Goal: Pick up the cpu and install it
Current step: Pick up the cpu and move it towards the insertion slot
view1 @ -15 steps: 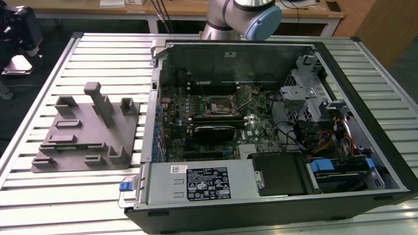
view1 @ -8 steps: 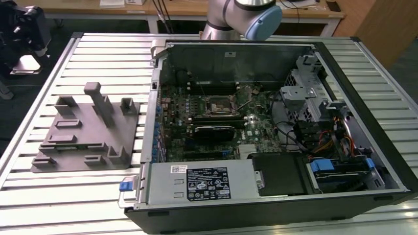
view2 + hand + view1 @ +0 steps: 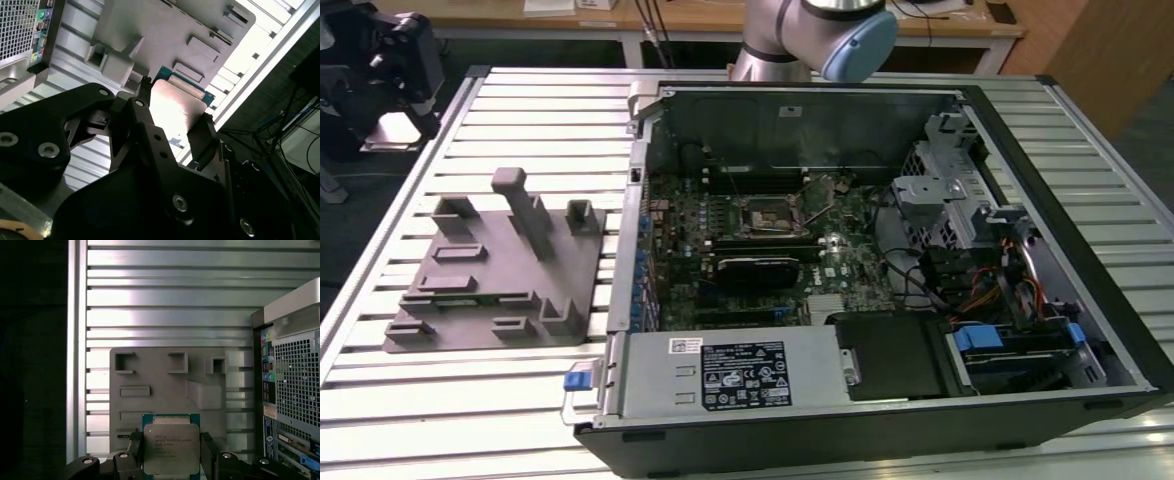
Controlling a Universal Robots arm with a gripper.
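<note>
A slatted metal table (image 3: 494, 110) carries an open computer case (image 3: 1067, 200), with a grey fixture (image 3: 467, 290) beside it on the exterior view's left. The robot arm (image 3: 814, 35) stands at the table's far edge. In the first wrist view the black claw (image 3: 171, 457) is closed to the width of the cpu (image 3: 171, 445) and grips it. One finger (image 3: 135, 447) presses on each of two opposite edges. The cpu sits squarely between the fingers, silver top towards that camera. The grey fixture lies behind the cpu in that view.
</note>
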